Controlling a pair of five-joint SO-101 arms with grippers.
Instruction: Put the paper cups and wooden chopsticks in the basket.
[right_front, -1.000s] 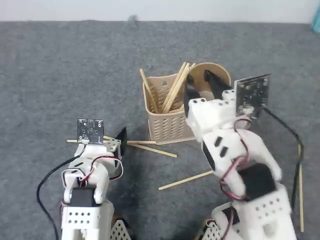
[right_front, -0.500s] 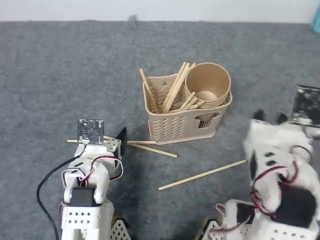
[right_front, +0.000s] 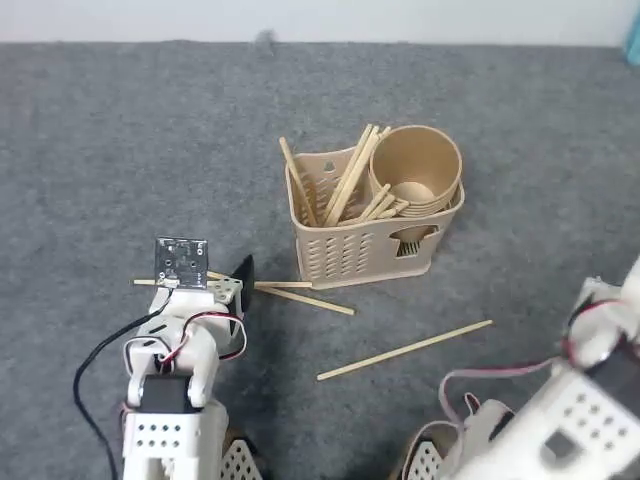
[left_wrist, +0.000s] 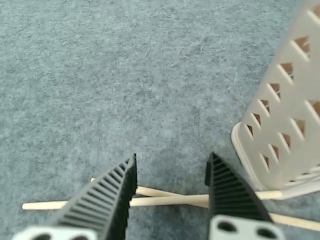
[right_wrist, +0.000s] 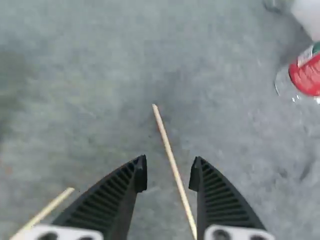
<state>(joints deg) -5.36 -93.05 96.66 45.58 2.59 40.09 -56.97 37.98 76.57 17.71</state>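
**Basket part filled, right arm drawn back**

The tan basket (right_front: 350, 255) at centre holds stacked paper cups (right_front: 415, 165) on its right and leaning chopsticks (right_front: 345, 185) on its left. The right arm has withdrawn to the lower right corner. Both grippers gape: the left gripper (left_wrist: 172, 159) over crossed sticks (left_wrist: 170, 200), the right gripper (right_wrist: 170, 160) over a single stick (right_wrist: 170, 155).

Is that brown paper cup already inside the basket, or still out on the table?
Inside. The paper cup stands upright in the basket, mouth up, next to chopsticks that lean in the basket too.
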